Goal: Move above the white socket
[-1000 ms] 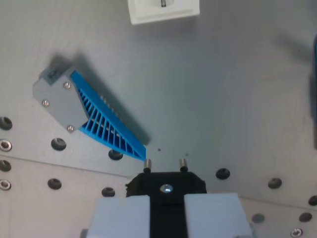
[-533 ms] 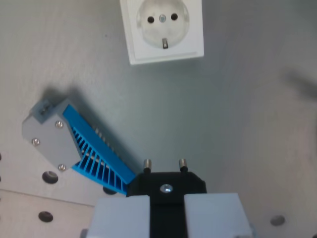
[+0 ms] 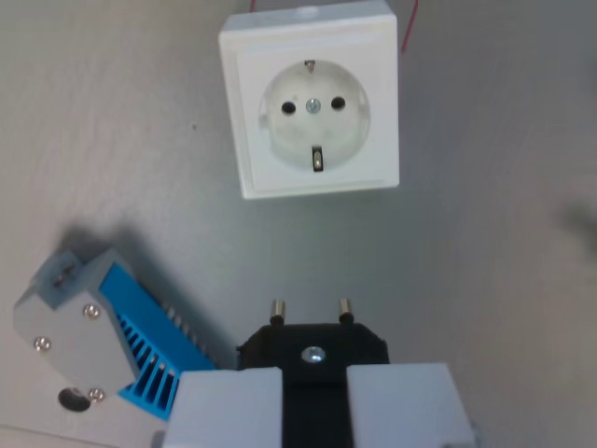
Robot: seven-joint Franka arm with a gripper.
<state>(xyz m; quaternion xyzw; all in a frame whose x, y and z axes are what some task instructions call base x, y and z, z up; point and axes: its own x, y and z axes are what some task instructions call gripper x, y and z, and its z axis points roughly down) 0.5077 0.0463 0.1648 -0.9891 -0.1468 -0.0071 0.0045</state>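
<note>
Pincer (image 3: 315, 411): pale fingers pinching black plug (image 3: 312, 347), two pins forward; white socket (image 3: 311, 103): ahead of the pins, well apart; blue-grey finned part (image 3: 93, 341): at wrist view's left, apparently just beside the plug.

- A lab or workshop test bench, seen from the wrist view.
- The bench (image 3: 485, 280) is a bare grey metal plate, with a bolt hole showing at the lower left.
- A socket (image 3: 310, 103) sits loose on it as a test piece, thin red lines (image 3: 409, 28) behind it.
- A grey-and-blue fixture (image 3: 93, 341), screwed together, lies on the plate.
</note>
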